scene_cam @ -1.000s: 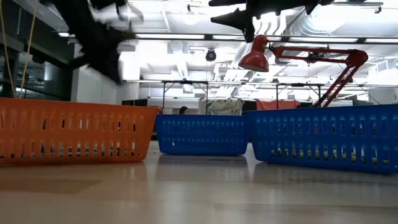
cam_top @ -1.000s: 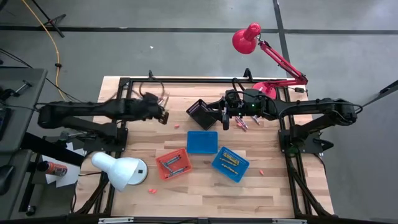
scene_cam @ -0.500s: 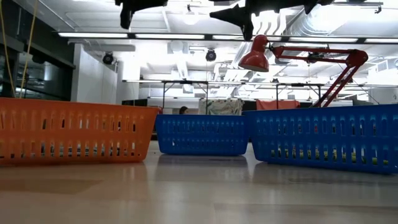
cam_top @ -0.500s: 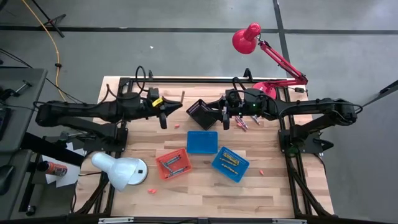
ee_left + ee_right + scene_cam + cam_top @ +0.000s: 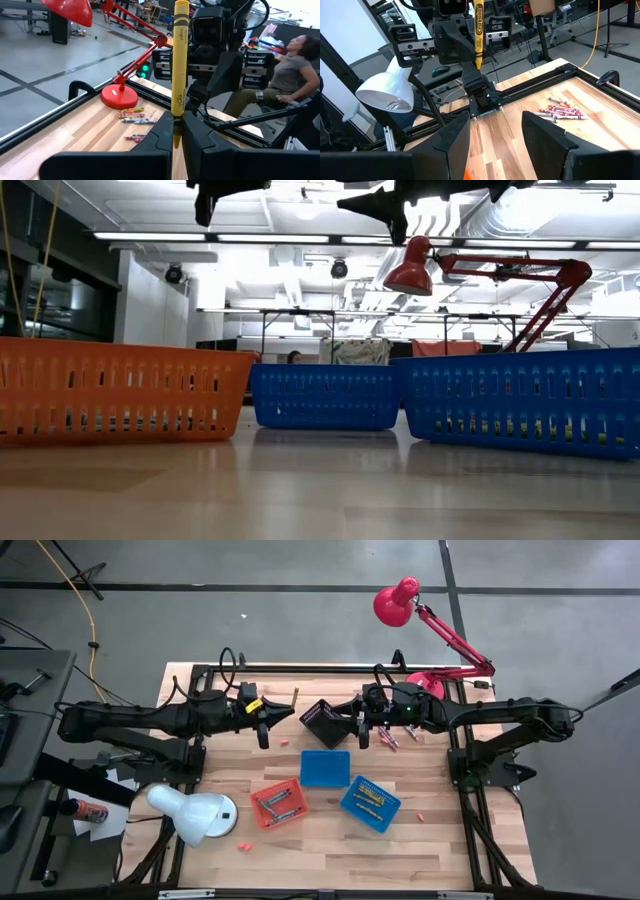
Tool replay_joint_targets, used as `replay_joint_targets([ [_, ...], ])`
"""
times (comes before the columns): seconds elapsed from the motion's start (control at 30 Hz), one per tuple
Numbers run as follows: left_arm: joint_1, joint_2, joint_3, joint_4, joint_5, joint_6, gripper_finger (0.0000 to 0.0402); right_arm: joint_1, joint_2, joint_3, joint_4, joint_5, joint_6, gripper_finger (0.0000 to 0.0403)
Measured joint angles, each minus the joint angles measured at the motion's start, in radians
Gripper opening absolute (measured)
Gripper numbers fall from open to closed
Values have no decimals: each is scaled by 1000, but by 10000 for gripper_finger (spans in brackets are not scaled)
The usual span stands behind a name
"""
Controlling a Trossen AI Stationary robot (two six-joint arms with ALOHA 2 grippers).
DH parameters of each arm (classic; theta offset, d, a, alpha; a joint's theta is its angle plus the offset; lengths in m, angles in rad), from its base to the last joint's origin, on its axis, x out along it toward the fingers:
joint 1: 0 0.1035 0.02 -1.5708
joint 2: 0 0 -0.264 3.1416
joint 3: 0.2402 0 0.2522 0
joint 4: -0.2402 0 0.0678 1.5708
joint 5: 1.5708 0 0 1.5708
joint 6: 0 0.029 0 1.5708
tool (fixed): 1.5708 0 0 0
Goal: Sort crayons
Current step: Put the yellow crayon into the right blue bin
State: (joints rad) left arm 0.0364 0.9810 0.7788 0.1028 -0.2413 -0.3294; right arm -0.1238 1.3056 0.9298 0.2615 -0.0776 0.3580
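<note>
High view: the left gripper hung above the table's far half with its jaws clamped on a yellow crayon, which stood upright between the fingers. Facing it, the right gripper, jaws apart and empty, hovered beside the black basket. Loose crayons lay near the red lamp's base; others filled the orange basket and one blue basket.

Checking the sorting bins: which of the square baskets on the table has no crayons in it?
The blue basket in the middle, beside the orange basket; that one and the other blue basket both hold crayons. The black basket's inside cannot be seen.
</note>
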Motion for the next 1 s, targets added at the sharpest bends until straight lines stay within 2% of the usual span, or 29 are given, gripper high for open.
replay_joint_targets([
  [0.23,0,0,0,0,0,0,7,0,0,0,6,2,4,173],
  [0.4,0,34,0,14,0,17,7,0,25,0,164,6,54,173],
  [0.53,0,97,0,95,42,20,7,0,67,0,281,15,90,173],
  [0.8,0,208,1,249,102,19,7,2,109,0,349,-26,116,173],
  [1.0,0,239,1,326,109,17,7,11,109,0,348,-44,114,166],
])
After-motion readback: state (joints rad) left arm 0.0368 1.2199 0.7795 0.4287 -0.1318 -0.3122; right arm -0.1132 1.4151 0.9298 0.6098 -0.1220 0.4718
